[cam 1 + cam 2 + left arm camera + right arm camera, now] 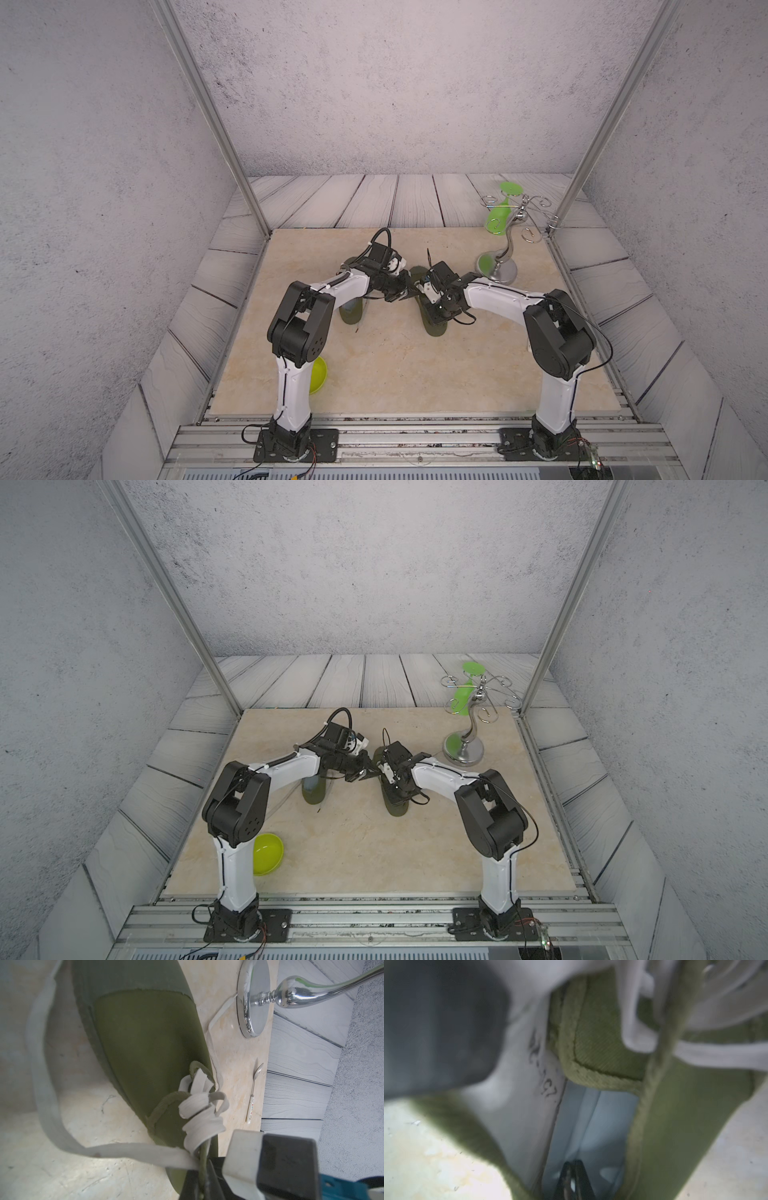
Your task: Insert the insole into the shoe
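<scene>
An olive green shoe [436, 330] with white laces [199, 1109] lies mid-table in both top views. My left gripper [204, 1178] is shut on the shoe's green upper edge beside the laces, holding the opening apart. The pale blue insole [593, 1118] lies inside the shoe, below the tongue [596, 1047]. My right gripper [574, 1167] reaches down into the opening. Its fingertips are together and sit on a crease of the insole. Whether they pinch it is hidden. In both top views the right wrist covers the opening.
A second olive shoe [353, 316] lies under my left forearm. A chrome stand [496, 270] with a hanging green glass [498, 214] is at the back right, and a small spoon [252, 1097] lies near it. A yellow-green bowl [268, 854] sits by the left arm's base.
</scene>
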